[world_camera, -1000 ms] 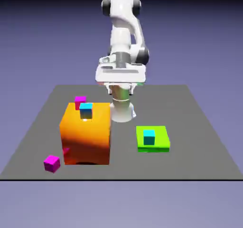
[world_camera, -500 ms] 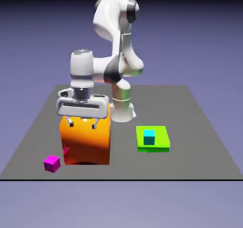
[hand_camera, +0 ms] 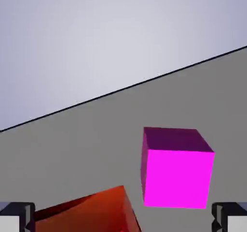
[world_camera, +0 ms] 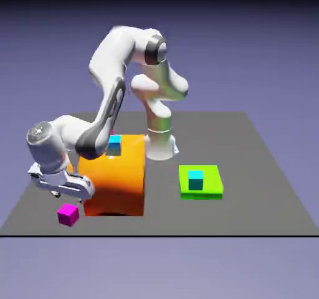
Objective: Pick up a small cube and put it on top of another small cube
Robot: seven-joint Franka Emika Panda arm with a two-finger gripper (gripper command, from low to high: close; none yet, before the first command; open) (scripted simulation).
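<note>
**Approach to the magenta cube at the lower left of the table**

While the arm [world_camera: 112, 98] reaches down toward the lower left of the exterior view, the gripper [world_camera: 62, 192] hangs just above and slightly left of the small magenta cube [world_camera: 68, 214], which rests on the table [world_camera: 261, 192] near its front edge. Seen from the hand view, the same cube [hand_camera: 176, 170] lies right of centre and nearer the right fingertip. Both grey fingertips [hand_camera: 17, 216] show at the bottom corners with a wide gap between them, so the claw is spread and holds nothing.

Risks, judged from this layout: the cube is off-centre between the fingers, so a straight descent could bring the right finger down on its top or knock it aside. The big orange block [world_camera: 113, 176] stands just beside the cube, and its corner [hand_camera: 91, 211] intrudes at the hand view's bottom left; the left finger or the hand body could strike it. The table's front edge is near, so a pushed cube might slide off.

Surface and surroundings: the table is flat, plain dark grey, under a blue-violet backdrop. A small cyan cube [world_camera: 114, 146] sits on the orange block; another cyan cube [world_camera: 195, 180] sits on a green slab [world_camera: 212, 182] right of centre. A second magenta cube, mostly hidden by the arm, is also on the orange block.
</note>
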